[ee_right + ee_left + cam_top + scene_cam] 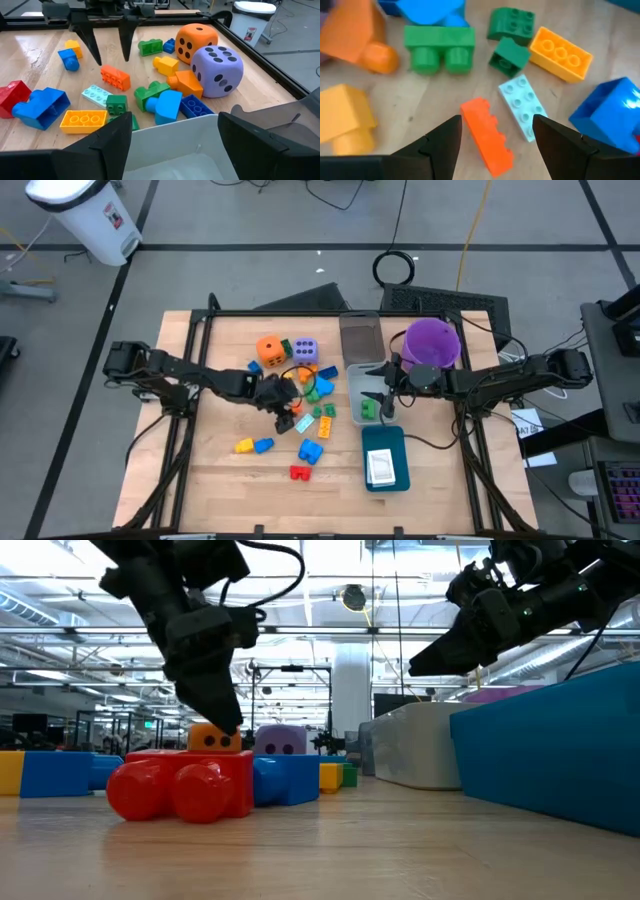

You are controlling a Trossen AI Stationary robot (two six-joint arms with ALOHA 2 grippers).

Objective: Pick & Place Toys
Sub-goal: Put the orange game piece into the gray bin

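Left wrist view frames the left pincer [495,142] spread open just above an orange brick [486,135] on the tabletop [420,100], nothing being grasped, with a pale mint brick [525,105] lying beside it. Around these, green, yellow and blue blocks are scattered, and the orange die [197,42] and lavender die [217,70] are seen farther off in the high view. The right pincer [175,137] is held open and empty over a grey bin [175,150].

The blocks [305,405] lie mid-bench [220,480], the dice [288,348] at their far side. Right of them stands a bin [352,395], with a tray [385,458] nearer and a bucket [432,342] farther right. The left claw [284,412] hangs over the blocks, the right claw [377,383] over the bin.
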